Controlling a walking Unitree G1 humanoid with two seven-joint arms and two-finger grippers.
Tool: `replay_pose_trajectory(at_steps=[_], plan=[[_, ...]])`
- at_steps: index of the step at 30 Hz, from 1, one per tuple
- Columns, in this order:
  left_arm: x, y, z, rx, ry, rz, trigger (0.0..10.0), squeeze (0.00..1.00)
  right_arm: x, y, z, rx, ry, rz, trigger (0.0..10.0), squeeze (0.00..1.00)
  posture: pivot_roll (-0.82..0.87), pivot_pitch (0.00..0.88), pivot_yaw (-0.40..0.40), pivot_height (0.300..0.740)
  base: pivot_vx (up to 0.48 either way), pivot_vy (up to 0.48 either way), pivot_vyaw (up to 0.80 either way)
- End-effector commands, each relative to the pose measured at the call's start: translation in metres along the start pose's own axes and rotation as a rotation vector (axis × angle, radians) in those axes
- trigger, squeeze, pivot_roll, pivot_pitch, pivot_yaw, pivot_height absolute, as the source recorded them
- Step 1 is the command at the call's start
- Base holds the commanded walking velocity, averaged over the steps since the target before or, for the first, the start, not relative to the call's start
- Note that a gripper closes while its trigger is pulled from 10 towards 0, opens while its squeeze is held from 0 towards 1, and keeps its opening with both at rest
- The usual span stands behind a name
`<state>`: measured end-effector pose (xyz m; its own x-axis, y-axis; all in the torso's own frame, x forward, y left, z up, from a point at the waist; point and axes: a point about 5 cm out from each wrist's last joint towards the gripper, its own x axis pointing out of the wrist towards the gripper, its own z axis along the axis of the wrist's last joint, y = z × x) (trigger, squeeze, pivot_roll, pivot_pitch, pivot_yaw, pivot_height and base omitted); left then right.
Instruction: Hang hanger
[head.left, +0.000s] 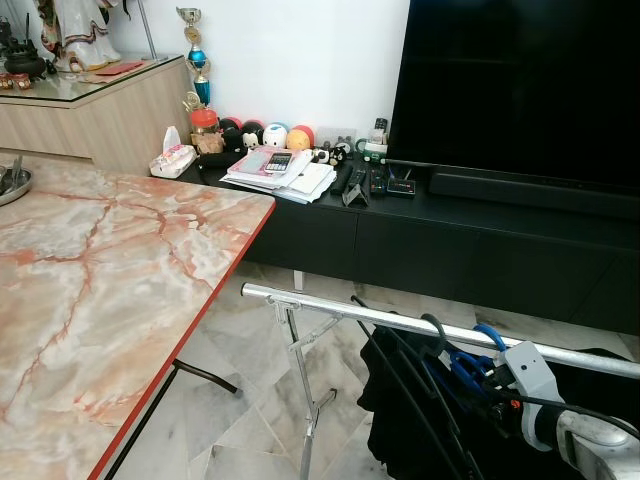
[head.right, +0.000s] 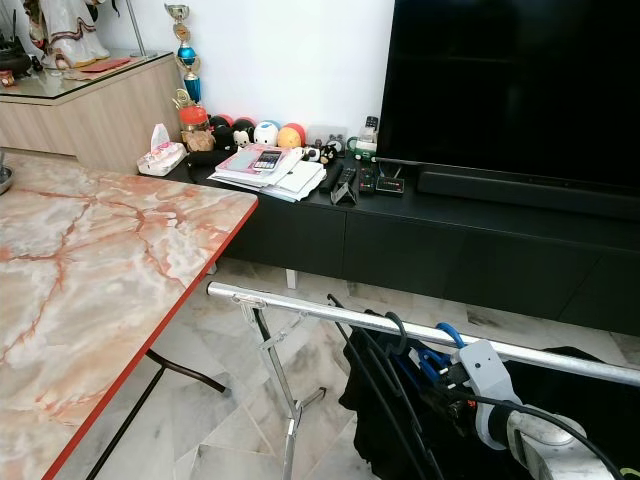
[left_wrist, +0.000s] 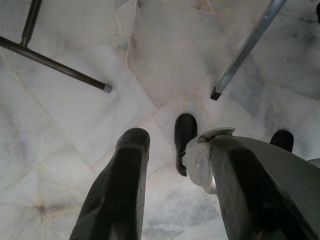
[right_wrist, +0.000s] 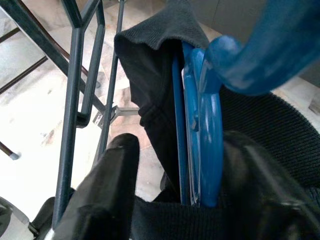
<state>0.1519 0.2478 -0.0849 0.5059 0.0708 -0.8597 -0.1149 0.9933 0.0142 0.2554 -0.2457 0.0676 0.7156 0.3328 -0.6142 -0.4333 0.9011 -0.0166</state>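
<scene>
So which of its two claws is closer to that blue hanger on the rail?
The right. The right gripper is at the blue hanger, fingers either side of it below the rail. The left gripper hangs down over the floor.

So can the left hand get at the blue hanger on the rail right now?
Probably not as things stand. The left hand hangs low, pointing at the floor, while the blue hanger sits on the rail toward the robot's right, with the right hand already around it.
</scene>
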Motion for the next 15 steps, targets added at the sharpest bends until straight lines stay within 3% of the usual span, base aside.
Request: replay_pose_trajectory(at_steps=[1,8,15], plan=[[0.0,0.001,-0.002,0.029,0.013,-0.003,10.0,0.0,0.0,-0.001,0.001,-0.012,0.002,-0.002,0.0,0.0,-0.01,0.0,-0.017,0.74,0.0,0.0,0.0],[0.0,0.001,-0.001,0.034,0.011,0.0,10.0,0.0,0.003,-0.002,0.002,-0.011,-0.017,-0.022,0.0,0.0,0.0,0.0,-0.013,0.74,0.0,0.0,0.0],[0.0,0.001,0.003,0.047,0.003,0.0,10.0,0.0,0.009,-0.001,0.013,0.037,-0.103,-0.038,0.0,0.0,0.0,0.0,-0.005,0.74,0.0,0.0,0.0]])
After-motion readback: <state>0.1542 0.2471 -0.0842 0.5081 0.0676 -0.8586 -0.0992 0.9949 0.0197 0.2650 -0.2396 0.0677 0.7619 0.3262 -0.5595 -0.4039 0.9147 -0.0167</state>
